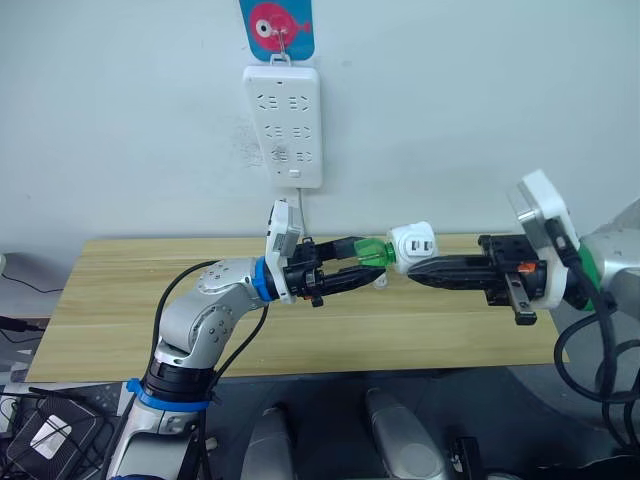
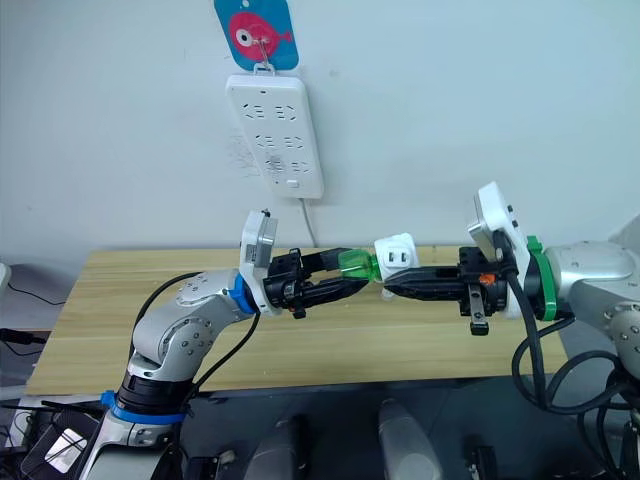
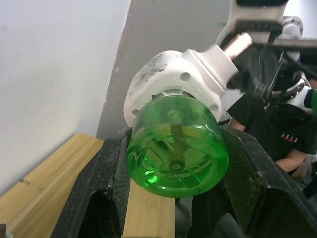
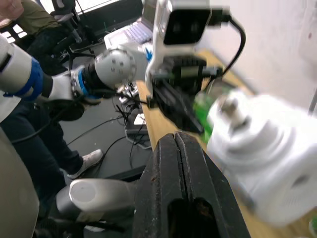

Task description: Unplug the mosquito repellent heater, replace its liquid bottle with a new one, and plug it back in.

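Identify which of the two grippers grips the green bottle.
The left gripper: its fingers clamp the green bottle; the right gripper is at the white heater instead.

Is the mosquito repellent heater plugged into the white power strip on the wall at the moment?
No, the mosquito repellent heater is held in mid-air between the two grippers, well below the power strip.

wooden table (image 1: 120, 300), wall power strip (image 1: 283, 125)
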